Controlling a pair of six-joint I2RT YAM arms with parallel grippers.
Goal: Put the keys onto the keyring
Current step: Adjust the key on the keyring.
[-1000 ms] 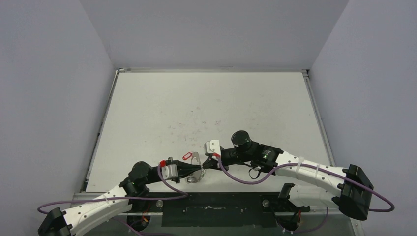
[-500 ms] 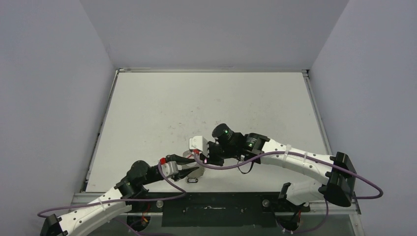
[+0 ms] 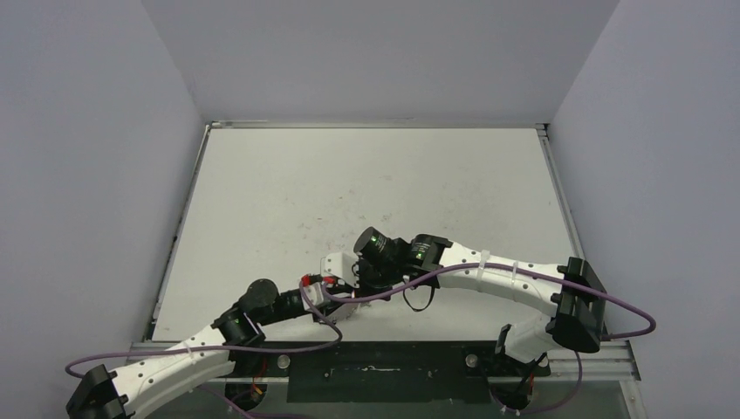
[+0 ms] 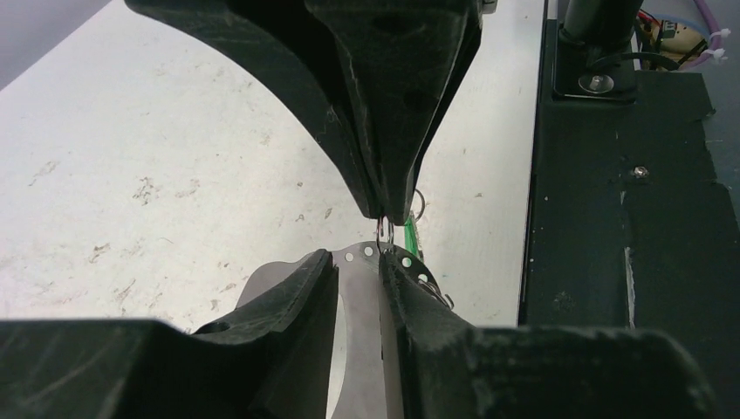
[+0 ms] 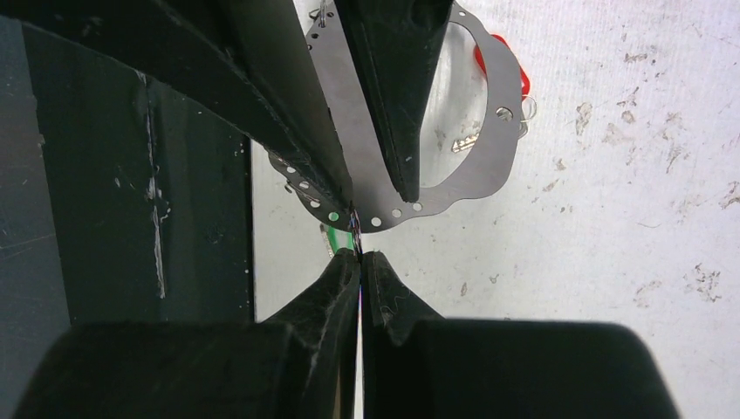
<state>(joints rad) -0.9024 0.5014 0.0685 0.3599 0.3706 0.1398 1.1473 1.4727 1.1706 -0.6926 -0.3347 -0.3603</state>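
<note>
My right claw is pressed together at the keyring's rim, right beside the green key. My left claw straddles that rim; it is loose, not clamped. With it loose, I risk the keyring twisting away and the key dropping.

The keyring is a thin wire ring above a flat grey plate punched with small holes. The red-tagged key peeks past one rim of the plate, and the green-tagged key sits at the opposite edge.
</note>
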